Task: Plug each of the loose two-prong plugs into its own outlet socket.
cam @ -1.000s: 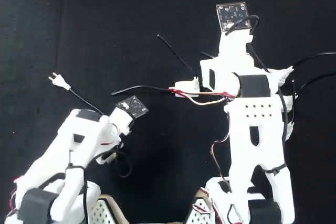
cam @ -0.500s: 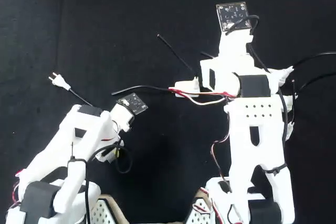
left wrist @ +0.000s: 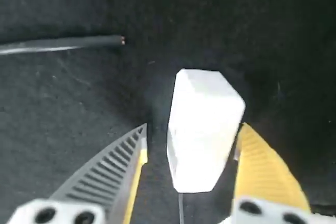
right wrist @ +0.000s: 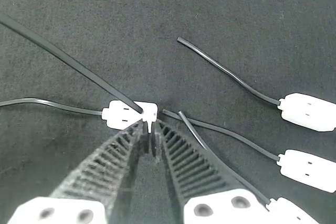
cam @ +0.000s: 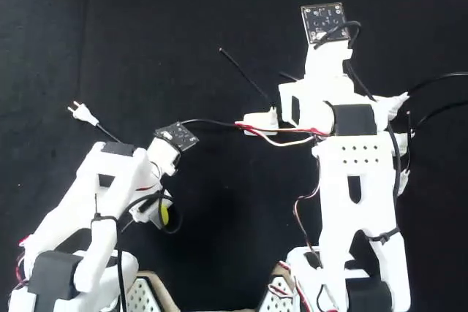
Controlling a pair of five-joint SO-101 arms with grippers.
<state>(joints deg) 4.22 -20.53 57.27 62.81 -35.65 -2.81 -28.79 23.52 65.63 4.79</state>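
Being likely light, rigid plastic, connector body point(left wrist: 206, 121) is best pinched at flat sides by left gripper point(left wrist: 194, 129), jaws apart; right gripper point(right wrist: 151, 127) is shut above socket point(right wrist: 123, 115).

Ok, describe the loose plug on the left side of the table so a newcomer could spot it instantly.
On the left half of the black table, beyond the left arm, a small white plug lies on a thin black cord running back under that arm. Unlike the slotted white sockets by the right arm, it shows two bare prongs and lies alone.
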